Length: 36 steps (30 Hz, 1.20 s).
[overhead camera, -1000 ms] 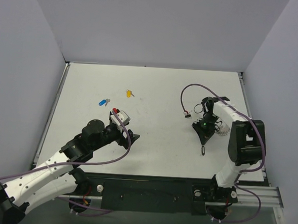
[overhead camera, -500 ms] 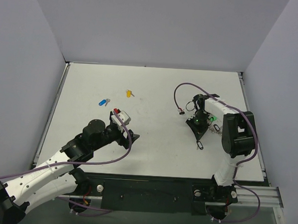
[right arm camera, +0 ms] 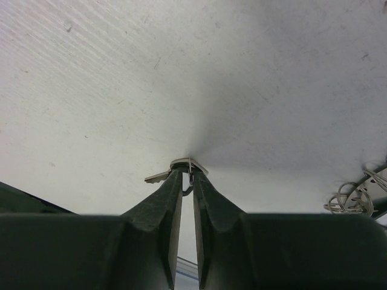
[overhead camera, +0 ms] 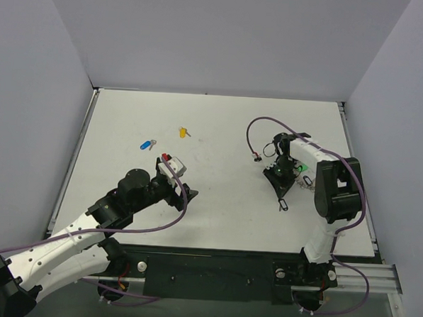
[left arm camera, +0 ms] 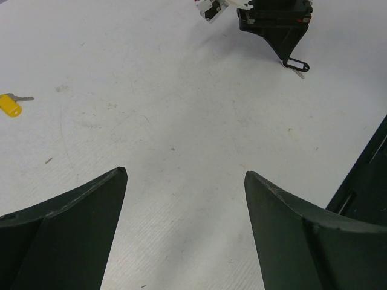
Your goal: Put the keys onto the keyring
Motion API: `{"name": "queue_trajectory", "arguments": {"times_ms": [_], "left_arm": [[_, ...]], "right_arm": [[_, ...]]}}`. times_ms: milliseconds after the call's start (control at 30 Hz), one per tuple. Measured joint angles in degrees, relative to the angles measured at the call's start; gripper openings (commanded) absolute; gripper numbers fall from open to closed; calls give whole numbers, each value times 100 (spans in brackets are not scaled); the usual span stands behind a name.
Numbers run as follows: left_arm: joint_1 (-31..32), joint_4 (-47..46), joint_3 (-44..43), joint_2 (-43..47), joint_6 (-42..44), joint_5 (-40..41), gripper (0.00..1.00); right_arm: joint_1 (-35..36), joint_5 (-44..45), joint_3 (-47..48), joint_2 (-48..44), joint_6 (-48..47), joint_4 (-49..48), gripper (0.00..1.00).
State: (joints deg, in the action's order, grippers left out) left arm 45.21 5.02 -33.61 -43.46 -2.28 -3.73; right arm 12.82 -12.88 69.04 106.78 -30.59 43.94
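Black key is between right fingers (right arm camera: 160, 211); left fingers (left arm camera: 72, 205) are held apart. Yellow key (overhead camera: 184, 132), upper left, probably to be fetched next.

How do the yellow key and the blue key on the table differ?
The yellow key lies farther back on the table than the blue key. The blue key sits left of the yellow key. Their plastic heads differ in colour. Both lie loose, with silver blades.
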Motion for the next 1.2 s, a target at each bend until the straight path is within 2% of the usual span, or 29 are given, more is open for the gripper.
{"name": "queue_trajectory", "arguments": {"times_ms": [267, 433, 800, 900, 1067, 1200], "left_arm": [[0, 2, 0, -11, 2, 0, 89], [0, 2, 0, -11, 0, 0, 89], [-24, 20, -4, 87, -48, -2, 97], [-129, 321, -168, -26, -46, 11, 97], [-494, 481, -302, -269, -59, 9, 97], [-739, 719, -319, -398, -46, 72, 97]], "right_arm": [[-11, -2, 0, -15, 61, 0, 23], [-168, -107, 2, -352, 57, 9, 26], [-1718, -1309, 85, -1821, -149, 79, 31], [-2284, -1834, 74, -2048, 74, -98, 34], [-2935, -2253, 42, -1980, 756, -629, 35], [-2964, -2118, 50, -1563, 1069, -800, 35]]}}
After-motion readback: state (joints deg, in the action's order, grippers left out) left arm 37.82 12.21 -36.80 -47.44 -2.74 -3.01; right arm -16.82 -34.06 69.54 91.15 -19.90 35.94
